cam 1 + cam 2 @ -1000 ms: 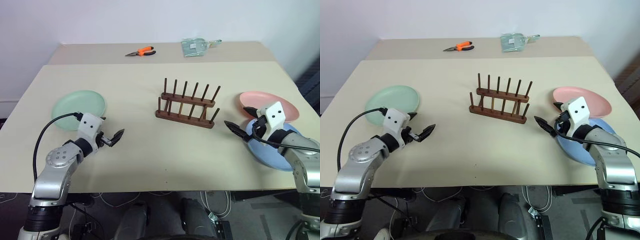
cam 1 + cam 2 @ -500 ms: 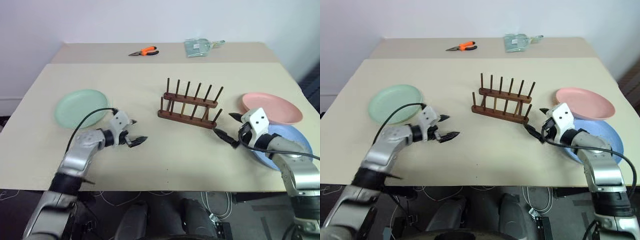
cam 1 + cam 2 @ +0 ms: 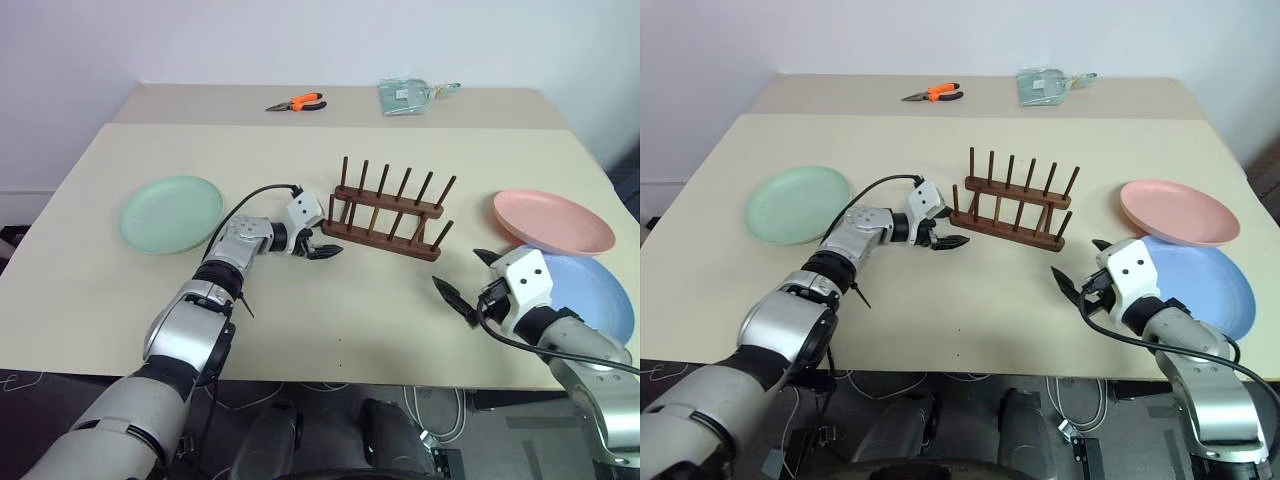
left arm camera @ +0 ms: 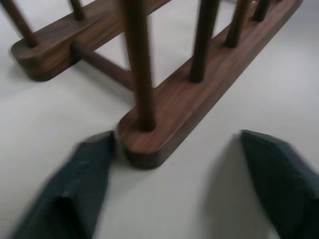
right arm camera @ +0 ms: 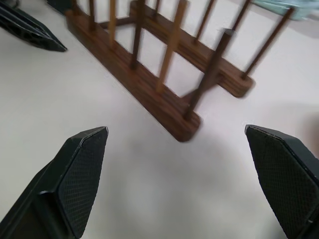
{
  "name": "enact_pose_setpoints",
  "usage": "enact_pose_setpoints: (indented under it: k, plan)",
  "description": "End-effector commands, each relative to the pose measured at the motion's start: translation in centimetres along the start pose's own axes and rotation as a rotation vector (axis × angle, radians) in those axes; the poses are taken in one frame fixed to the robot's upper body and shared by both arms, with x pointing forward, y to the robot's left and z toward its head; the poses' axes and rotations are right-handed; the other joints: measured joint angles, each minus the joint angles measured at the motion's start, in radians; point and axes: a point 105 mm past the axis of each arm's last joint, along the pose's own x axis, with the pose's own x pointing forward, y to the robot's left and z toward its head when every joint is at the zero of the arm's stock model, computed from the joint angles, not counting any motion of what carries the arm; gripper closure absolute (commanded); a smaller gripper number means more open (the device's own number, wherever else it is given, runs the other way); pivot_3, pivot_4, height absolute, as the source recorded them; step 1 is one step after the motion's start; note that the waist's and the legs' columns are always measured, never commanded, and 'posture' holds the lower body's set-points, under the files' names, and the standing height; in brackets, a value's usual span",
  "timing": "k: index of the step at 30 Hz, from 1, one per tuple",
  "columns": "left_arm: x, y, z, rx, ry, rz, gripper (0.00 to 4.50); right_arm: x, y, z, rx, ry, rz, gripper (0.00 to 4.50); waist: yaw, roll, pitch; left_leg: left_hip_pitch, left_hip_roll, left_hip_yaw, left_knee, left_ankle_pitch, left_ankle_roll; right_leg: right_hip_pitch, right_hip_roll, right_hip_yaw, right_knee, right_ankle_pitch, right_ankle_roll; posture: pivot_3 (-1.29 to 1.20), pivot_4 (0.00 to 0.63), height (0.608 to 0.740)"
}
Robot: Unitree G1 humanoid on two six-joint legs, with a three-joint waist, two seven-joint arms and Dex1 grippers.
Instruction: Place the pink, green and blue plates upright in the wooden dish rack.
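Note:
The wooden dish rack stands mid-table, its pegs bare. At its left end my left gripper is open, and the near base bar's end lies between its fingers. One finger touches that bar end; the other stands apart. The green plate lies flat at the left. On the right the pink plate lies flat, with the blue plate just in front of it. My right gripper hovers wide open and empty left of the blue plate, pointing at the rack.
Orange-handled pliers and a clear plastic packet lie on the far table behind. Bare tabletop runs between the rack and the front edge. The left arm's black cable arcs over the table near the green plate.
My left arm swung right and forward from beside the green plate to the rack's left end, and its jaws narrowed somewhat. My right gripper drew back toward the front edge, still wide open.

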Motion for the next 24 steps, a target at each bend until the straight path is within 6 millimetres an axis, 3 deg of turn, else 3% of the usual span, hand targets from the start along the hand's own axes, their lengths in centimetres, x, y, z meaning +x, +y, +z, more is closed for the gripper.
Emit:
enact_pose_setpoints:
  k: [1,3,4,13,16,20,21,24]
  plan:
    - [0.3,-0.7,-0.3,0.004,0.002,-0.036,2.46,-0.6,-0.2,1.4,-0.037,-0.04,-0.026,0.0,0.0,0.0,0.0,0.0,0.0,0.0,0.0,0.0,0.0,0.0,0.0,0.0,0.0,0.0,0.0,0.0,0.15,0.74]
    - [0.2,-1.2,-0.2,0.014,-0.021,-0.068,3.42,-0.8,0.0,1.3,-0.05,-0.026,-0.01,0.0,-0.001,0.0,0.0,0.0,0.0,0.0,0.0,0.0,0.0,0.0,0.0,0.0,0.0,0.0,0.0,0.0,0.15,0.74]
    - [0.1,-1.6,-0.2,0.029,-0.036,-0.092,3.69,-0.9,0.0,1.2,-0.058,-0.015,0.003,0.0,-0.002,0.0,0.0,0.0,0.0,0.0,0.0,0.0,0.0,0.0,0.0,0.0,0.0,0.0,0.0,0.0,0.15,0.74]
    - [-2.9,-6.9,0.2,0.136,-0.14,-0.309,3.69,-1.7,-0.5,0.2,-0.088,0.082,0.117,0.0,-0.019,0.001,0.0,0.0,0.001,0.0,-0.001,0.0,0.0,0.0,0.0,0.001,0.001,0.002,-0.003,0.0,0.15,0.74]
    - [-4.0,-8.2,0.1,0.126,-0.125,-0.323,2.31,-2.0,-0.9,-0.5,-0.089,0.124,0.137,0.0,-0.024,0.001,0.0,0.0,0.001,-0.001,-0.001,0.0,0.0,0.0,0.0,0.001,0.001,0.001,-0.003,0.0,0.15,0.74]
    - [-4.7,-7.1,-1.3,0.141,-0.035,-0.228,0.34,-3.0,-1.5,-1.6,-0.104,0.195,0.138,0.0,-0.023,0.001,0.0,0.0,0.001,-0.001,0.0,0.0,0.0,0.0,0.0,0.0,0.002,0.0,-0.001,0.0,0.15,0.74]
    - [-5.1,-6.6,-1.8,0.136,-0.009,-0.2,0.02,-3.3,-1.6,-1.9,-0.099,0.21,0.14,0.25,-0.023,0.001,0.0,0.001,0.001,-0.001,0.0,0.0,0.0,0.0,0.0,0.0,0.002,0.0,-0.001,0.0,0.15,0.74]
    - [-6.4,-6.2,-3.1,0.107,0.046,-0.168,0.0,-4.1,-1.4,-2.3,-0.088,0.241,0.16,1.34,-0.026,0.001,-0.001,0.001,0.001,-0.001,-0.001,0.0,0.0,0.0,0.0,0.001,0.002,0.0,-0.001,0.0,0.15,0.74]
